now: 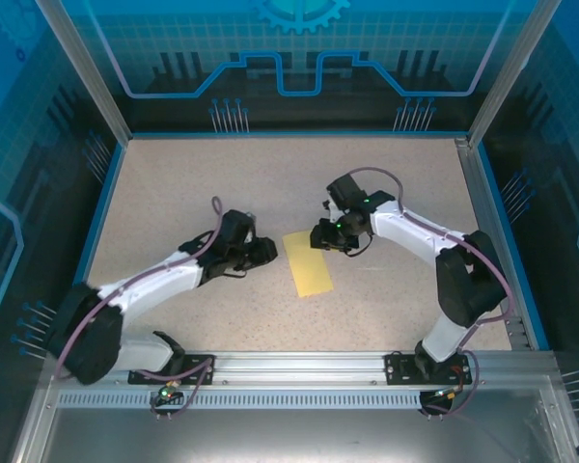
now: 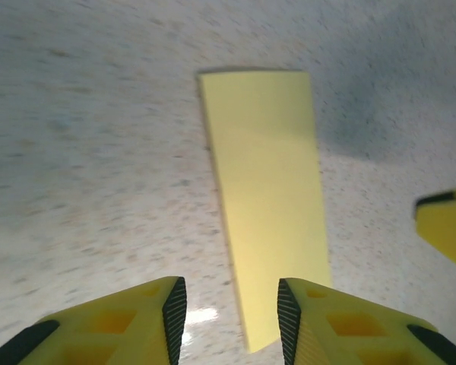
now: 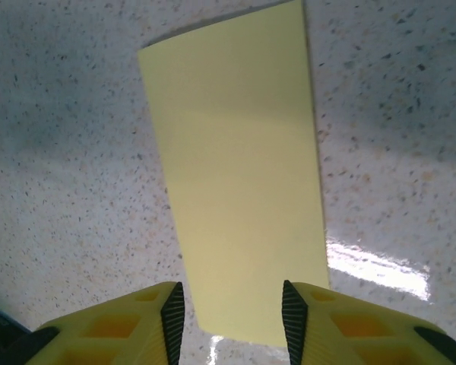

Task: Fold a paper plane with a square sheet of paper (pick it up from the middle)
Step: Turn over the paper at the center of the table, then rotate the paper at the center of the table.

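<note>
While flat, yellow paper (image 1: pixel 309 263) between left hand (image 1: pixel 269 252) and right hand (image 1: pixel 316 236).

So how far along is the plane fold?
Done: the paper looks folded in half once, a narrow yellow rectangle flat on the table. In hand: nothing, both sets of jaws stand open close by it. Left: the nose and wing folds.

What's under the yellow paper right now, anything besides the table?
The paper lies flat on the speckled table, a narrow strip with nothing poking out along its edges. Whether a second folded layer sits beneath the top face is hidden by the paper itself.
</note>
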Robot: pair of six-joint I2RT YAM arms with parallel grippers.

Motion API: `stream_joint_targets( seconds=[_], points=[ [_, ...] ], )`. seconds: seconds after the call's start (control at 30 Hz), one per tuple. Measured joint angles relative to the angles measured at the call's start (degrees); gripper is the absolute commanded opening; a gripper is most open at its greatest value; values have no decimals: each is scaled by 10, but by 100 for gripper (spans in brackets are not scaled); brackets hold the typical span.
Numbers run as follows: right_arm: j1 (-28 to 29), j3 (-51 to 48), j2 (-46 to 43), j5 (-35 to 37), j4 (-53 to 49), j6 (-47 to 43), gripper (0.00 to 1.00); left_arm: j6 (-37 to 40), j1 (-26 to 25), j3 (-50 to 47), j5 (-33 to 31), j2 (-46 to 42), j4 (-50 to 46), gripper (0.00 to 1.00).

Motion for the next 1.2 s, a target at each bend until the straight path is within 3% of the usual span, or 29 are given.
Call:
stream_joint_targets(
  seconds=[0.2, 0.4, 0.77, 1.2],
  points=[
    [-25, -23, 55, -72, 73, -9, 24, -17, 0, 71, 52, 126, 33, 39],
    [-24, -37, 85, -94, 107, -11, 22, -33, 0, 128, 57, 207, 35, 38],
    [-14, -124, 63, -88, 156, 7, 22, -34, 3, 159, 66, 269, 36, 38],
    [40, -230, -14, -43, 257, 135, 25, -32, 5, 179, 84, 305, 37, 38]
  ],
)
